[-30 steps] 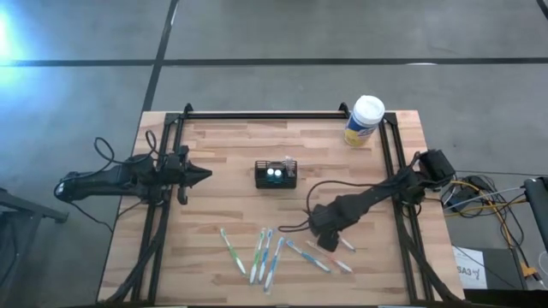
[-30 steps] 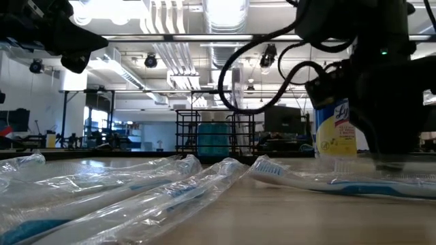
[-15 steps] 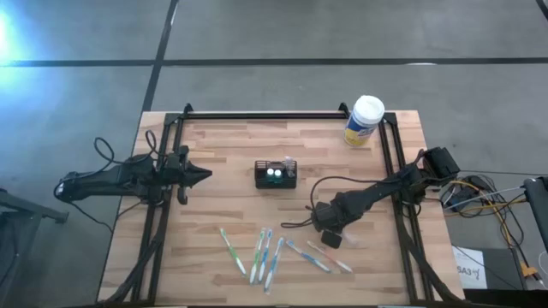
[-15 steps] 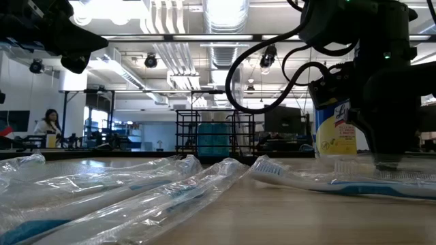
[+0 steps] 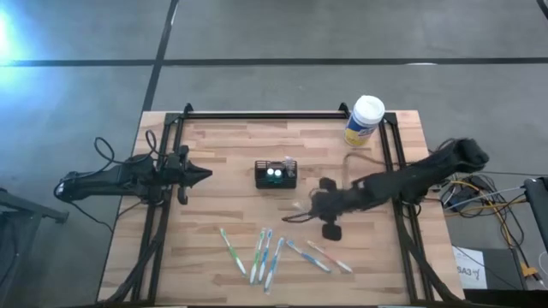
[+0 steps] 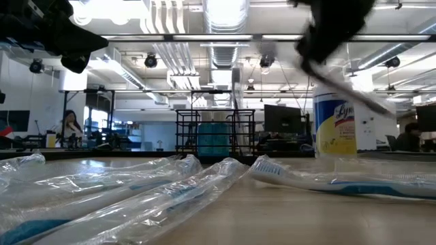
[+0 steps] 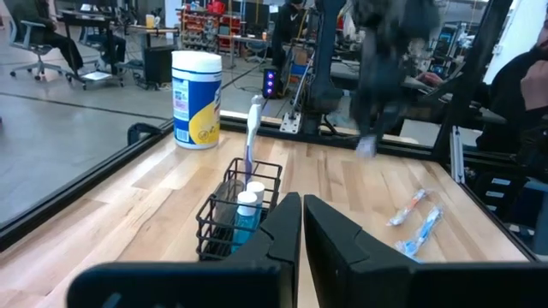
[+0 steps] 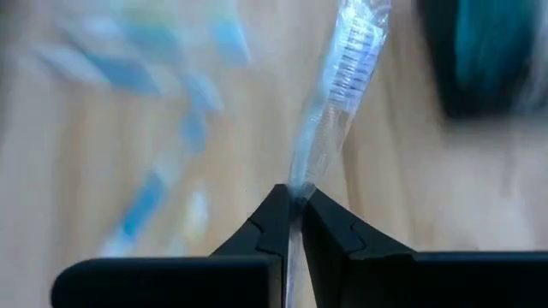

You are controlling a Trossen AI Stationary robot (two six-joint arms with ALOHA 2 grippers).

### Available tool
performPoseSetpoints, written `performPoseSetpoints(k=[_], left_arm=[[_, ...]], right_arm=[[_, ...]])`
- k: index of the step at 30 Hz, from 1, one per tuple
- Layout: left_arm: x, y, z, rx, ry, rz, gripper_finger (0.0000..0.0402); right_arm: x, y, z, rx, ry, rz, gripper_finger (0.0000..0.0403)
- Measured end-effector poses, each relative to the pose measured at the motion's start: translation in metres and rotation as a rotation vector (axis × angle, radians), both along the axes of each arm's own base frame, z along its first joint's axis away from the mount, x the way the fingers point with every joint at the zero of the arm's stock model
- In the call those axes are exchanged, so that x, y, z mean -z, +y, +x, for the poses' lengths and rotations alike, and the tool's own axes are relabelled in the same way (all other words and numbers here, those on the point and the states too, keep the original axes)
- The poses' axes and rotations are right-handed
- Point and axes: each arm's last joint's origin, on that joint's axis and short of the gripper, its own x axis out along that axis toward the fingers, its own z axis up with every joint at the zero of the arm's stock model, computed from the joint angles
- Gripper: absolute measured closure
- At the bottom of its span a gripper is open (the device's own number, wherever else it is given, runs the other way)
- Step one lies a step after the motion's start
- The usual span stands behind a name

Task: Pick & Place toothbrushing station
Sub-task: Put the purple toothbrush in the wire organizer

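The toothbrushing station, a small black wire-mesh caddy, stands mid-table with small bottles and one upright toothbrush inside. My right gripper hovers just right of it, shut on a toothbrush in a clear wrapper. My left gripper waits shut to the left of the caddy, fingers pointing at it. Several more wrapped toothbrushes lie flat near the table's front edge. My right gripper pinches the wrapped toothbrush between its two fingertips, on the handle part away from the bristles. The brush runs on ahead of the fingers, its bristle head at the far end. It is lifted clear of the table.
A yellow canister with a white lid stands at the far right corner. Black frame rails run along the far edge and both sides. Bare wood lies between the caddy and the loose toothbrushes.
My right gripper has taken up one wrapped toothbrush from the near right of the table. It has risen fast and swung toward the far edge and the caddy. The other toothbrushes lie as before.
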Motion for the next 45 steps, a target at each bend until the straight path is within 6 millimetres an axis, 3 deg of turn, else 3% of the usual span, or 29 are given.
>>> performPoseSetpoints(k=[4, 10, 17, 28, 36, 45], left_arm=[[0.000, 0.000, 0.000, 0.000, -0.001, -0.001, 0.0378], [0.000, 0.000, 0.000, 0.000, -0.001, 0.000, 0.0378], [0.000, 0.000, 0.000, -0.001, 0.000, 0.000, 0.0378], [0.000, 0.000, 0.000, -0.014, -0.005, 0.001, 0.0378], [-0.001, 0.001, 0.000, -0.029, -0.009, 0.003, 0.0378], [-0.001, 0.001, 0.000, -0.031, -0.008, 0.003, 0.0378]], right_arm=[[-0.043, -0.004, -0.012, -0.142, -0.334, -0.070, 0.0385], [-0.069, -0.020, -0.048, -0.239, -0.626, -0.173, 0.0386], [-0.037, -0.040, -0.092, -0.302, -0.917, -0.115, 0.0386], [0.032, -0.052, -0.132, -0.233, -1.082, -0.129, 0.0386], [0.048, -0.061, -0.152, -0.173, -1.156, -0.124, 0.0386], [0.055, -0.063, -0.162, -0.174, -1.091, -0.132, 0.0385]])
